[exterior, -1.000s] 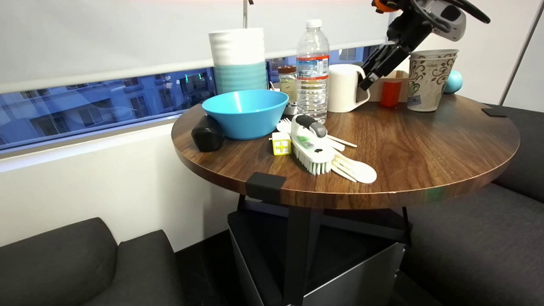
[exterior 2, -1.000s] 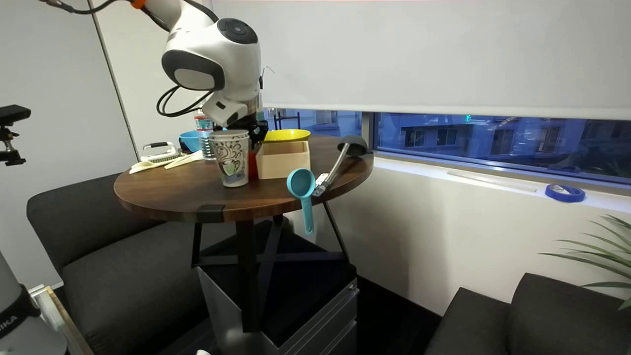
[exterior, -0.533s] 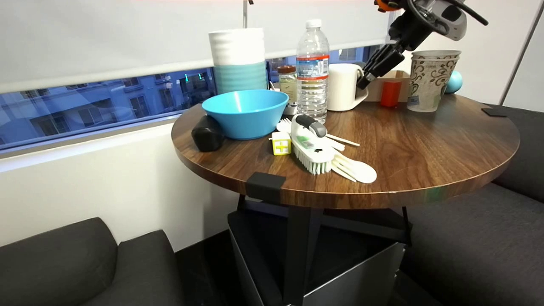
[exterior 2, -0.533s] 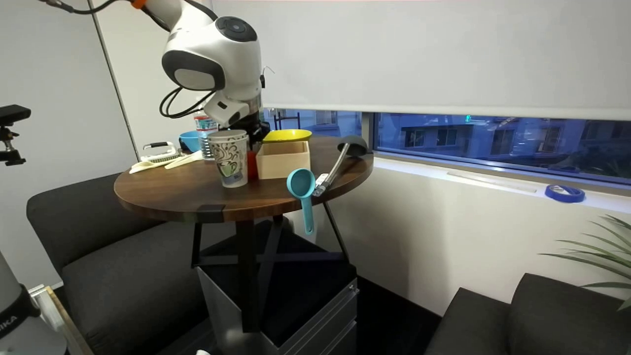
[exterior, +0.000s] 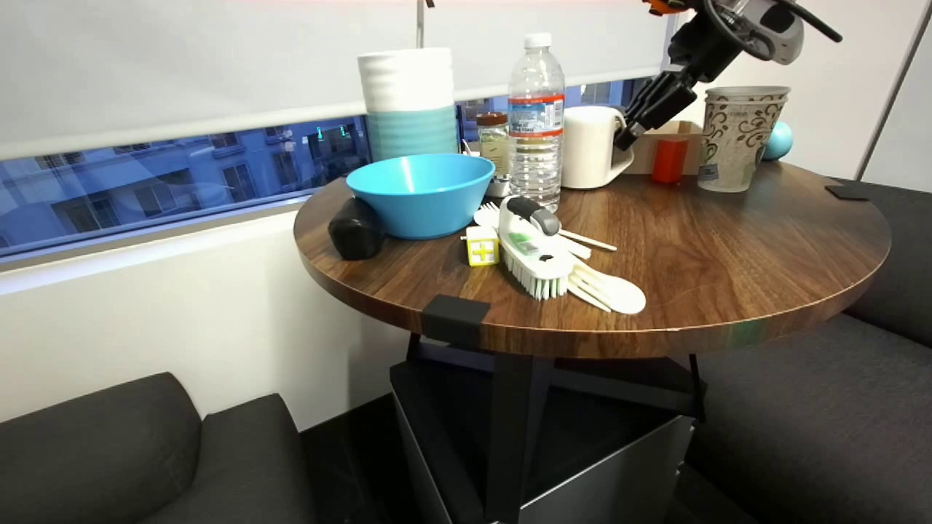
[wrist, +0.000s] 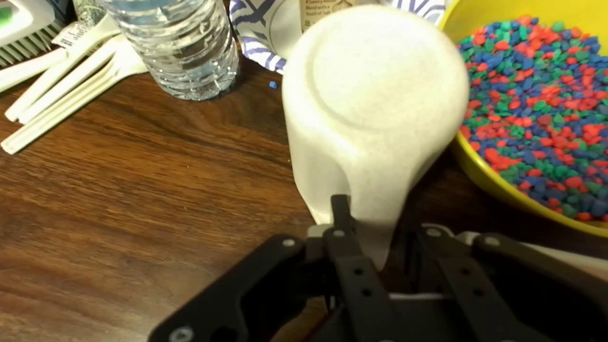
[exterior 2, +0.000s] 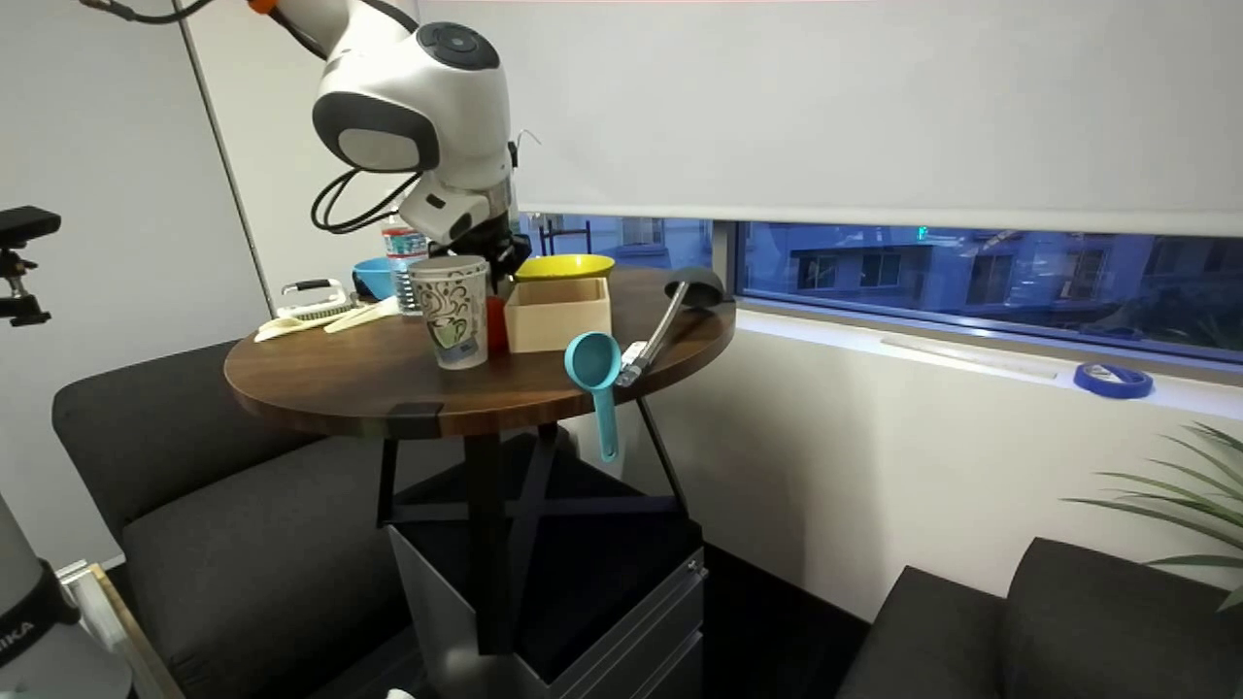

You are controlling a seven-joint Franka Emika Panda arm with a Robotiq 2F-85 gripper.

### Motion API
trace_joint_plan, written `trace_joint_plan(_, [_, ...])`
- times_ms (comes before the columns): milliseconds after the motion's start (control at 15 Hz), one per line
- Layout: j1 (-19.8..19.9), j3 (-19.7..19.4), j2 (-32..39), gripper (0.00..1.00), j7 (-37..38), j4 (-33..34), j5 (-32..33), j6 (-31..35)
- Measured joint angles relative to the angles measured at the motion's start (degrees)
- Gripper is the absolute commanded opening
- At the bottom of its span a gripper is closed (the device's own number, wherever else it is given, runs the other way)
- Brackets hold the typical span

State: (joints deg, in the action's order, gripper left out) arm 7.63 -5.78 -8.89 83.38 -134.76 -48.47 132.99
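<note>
1. The white mug (wrist: 375,80) is upside down, base up, at the worktop (exterior: 728,255); you cannot tell whether its rim touches the wood.
2. Your claw (wrist: 376,223) is clenched on the mug's handle (wrist: 377,190), one finger on each side.
3. Expect a stiff, fairly heavy piece, probably ceramic: smooth, and likely to chip if knocked. The handle is a sound place to hold, but it sits off to one side, so the body may twist in your grip.
4. Just beside the mug is the yellow bowl (wrist: 570,12) of coloured pebbles (wrist: 536,95); a bump could spill them.
5. Towards the other side stand the water bottle (wrist: 185,47), easily tipped, and pale cutlery (wrist: 71,85). A patterned dish (wrist: 254,31) lies beyond the mug.
6. In an exterior view, the wooden box (exterior 2: 558,325), red block (exterior 2: 497,325) and paper cups (exterior 2: 452,316) crowd the claw's near side.
</note>
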Motion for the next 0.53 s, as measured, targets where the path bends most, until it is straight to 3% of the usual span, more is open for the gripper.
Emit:
trace_joint_plan(267, [0.0,1.2,-4.7,0.06,-0.8,-2.0,7.4,1.7])
trace_joint_plan(533, [-0.3,2.8,-11.1,0.06,-6.1,-6.7,12.0,3.8])
